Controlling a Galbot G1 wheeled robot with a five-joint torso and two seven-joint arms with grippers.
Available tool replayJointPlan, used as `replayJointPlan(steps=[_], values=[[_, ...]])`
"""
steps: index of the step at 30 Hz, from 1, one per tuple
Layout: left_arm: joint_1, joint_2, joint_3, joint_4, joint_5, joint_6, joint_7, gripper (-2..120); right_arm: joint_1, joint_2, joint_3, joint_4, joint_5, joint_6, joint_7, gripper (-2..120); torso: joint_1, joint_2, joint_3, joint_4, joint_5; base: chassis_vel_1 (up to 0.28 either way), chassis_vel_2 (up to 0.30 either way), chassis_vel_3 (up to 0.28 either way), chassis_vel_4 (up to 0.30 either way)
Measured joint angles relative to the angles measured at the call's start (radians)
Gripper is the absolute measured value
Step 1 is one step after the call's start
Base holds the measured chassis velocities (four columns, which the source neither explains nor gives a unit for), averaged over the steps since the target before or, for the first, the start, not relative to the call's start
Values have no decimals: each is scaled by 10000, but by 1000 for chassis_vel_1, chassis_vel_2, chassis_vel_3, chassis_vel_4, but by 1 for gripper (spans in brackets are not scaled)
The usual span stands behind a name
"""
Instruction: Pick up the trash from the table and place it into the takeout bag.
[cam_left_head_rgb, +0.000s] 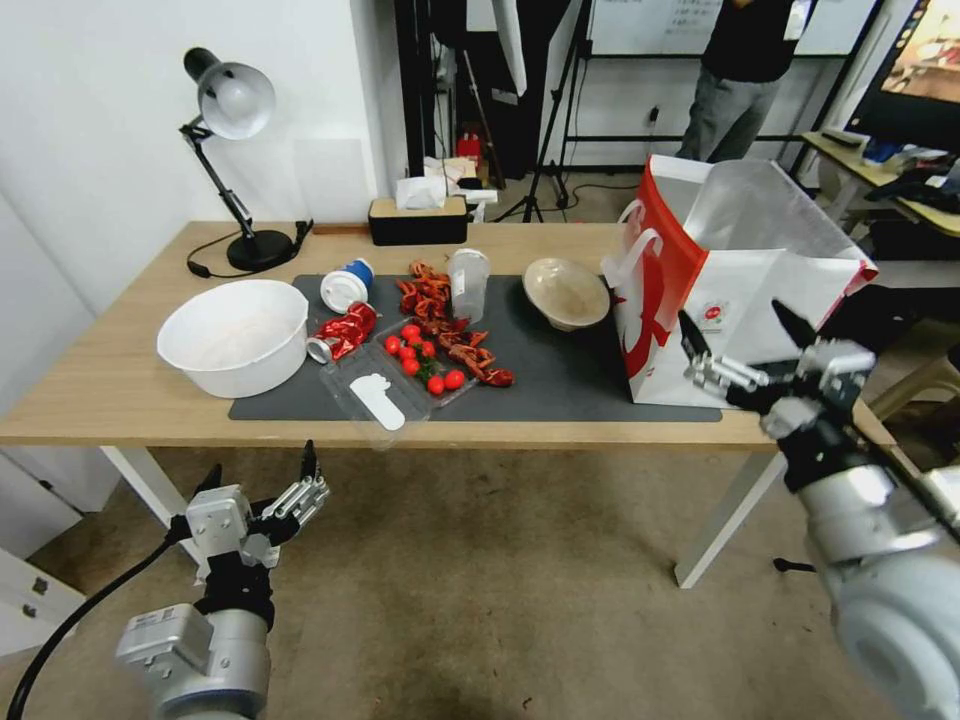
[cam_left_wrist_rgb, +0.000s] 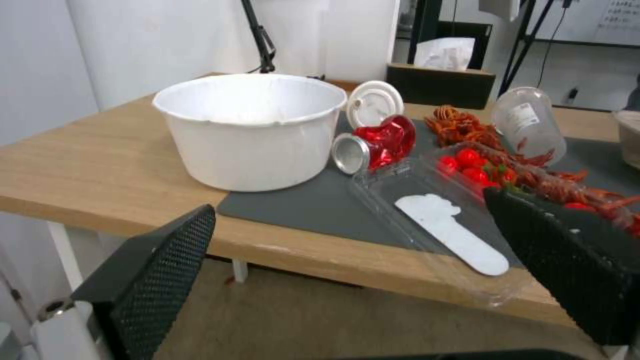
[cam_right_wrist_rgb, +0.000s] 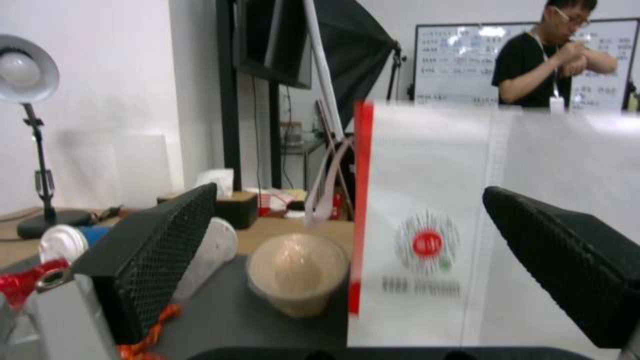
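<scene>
On the table (cam_left_head_rgb: 120, 390) trash lies beyond both grippers' open jaws; takeout bag (cam_left_head_rgb: 740, 300) just behind the right gripper (cam_left_head_rgb: 745, 345).

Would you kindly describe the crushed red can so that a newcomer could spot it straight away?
Start at the dark grey mat on the table and go to its end beside the big white bowl. The crushed red can lies on its side there, in front of the blue-and-white lidded cup. It is the only shiny red metal, with a silver end.
</scene>
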Motion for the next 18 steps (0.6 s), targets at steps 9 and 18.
replayJointPlan(steps=[9,18], values=[[14,46,25,31,-2,-111,8,100,-799,714,-395,-685,-849,1022,-223,100,0,0,2,-1,0,0,0,0,0],[-147,138,31,203,-57,-124,20,100,-926,1096,-741,-1528,-1255,1511,-395,100,1,0,1,0,1,0,0,0,0]])
